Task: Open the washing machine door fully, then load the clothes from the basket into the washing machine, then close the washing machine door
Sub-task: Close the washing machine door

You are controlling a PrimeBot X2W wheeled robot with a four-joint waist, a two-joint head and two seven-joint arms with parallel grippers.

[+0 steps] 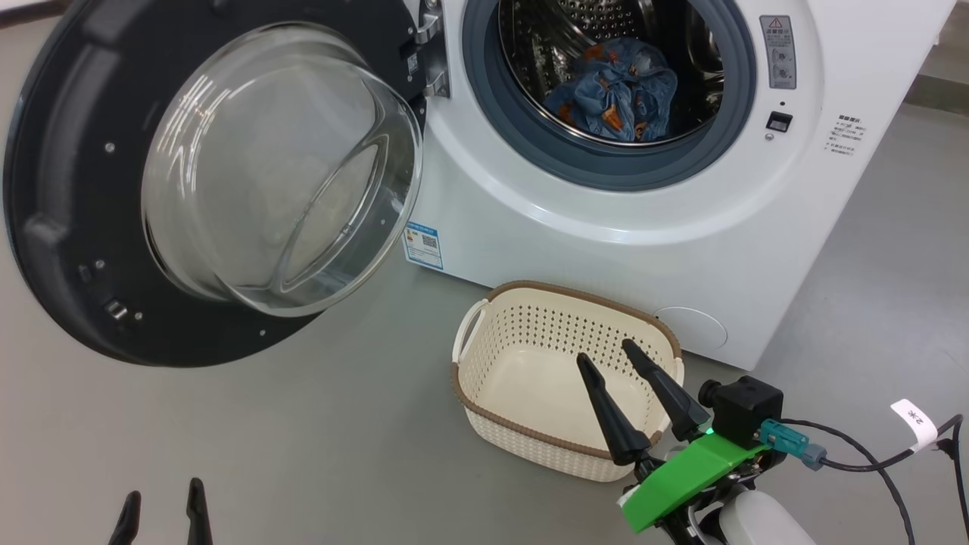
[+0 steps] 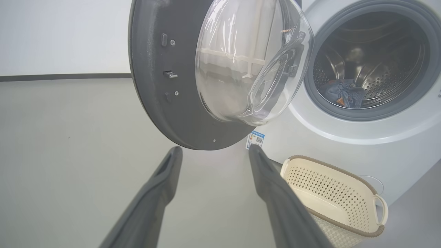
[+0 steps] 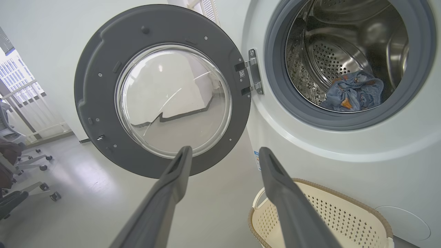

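The washing machine [image 1: 621, 235] stands ahead with its door [image 1: 68, 189] swung wide open to the left, glass bowl facing me. The blue clothes [image 1: 617, 91] lie bunched inside the steel drum, also seen as clothes [image 3: 355, 91] in the right wrist view. On the floor in front of the machine sits the cream basket [image 1: 530, 333], with nothing in it. My right gripper [image 1: 609, 356] hovers open over the basket's near right part, holding nothing. Low at the left, my left gripper [image 1: 164, 499] is open too, and its fingers [image 2: 162, 179] point toward the door's lower rim.
A blue label sticker [image 1: 423, 244] marks the machine's lower left front. Bare grey floor spreads left of the basket. Office chair legs on castors [image 3: 34, 172] stand far off in the right wrist view. A cable with a white tag [image 1: 912, 420] trails from my right wrist.
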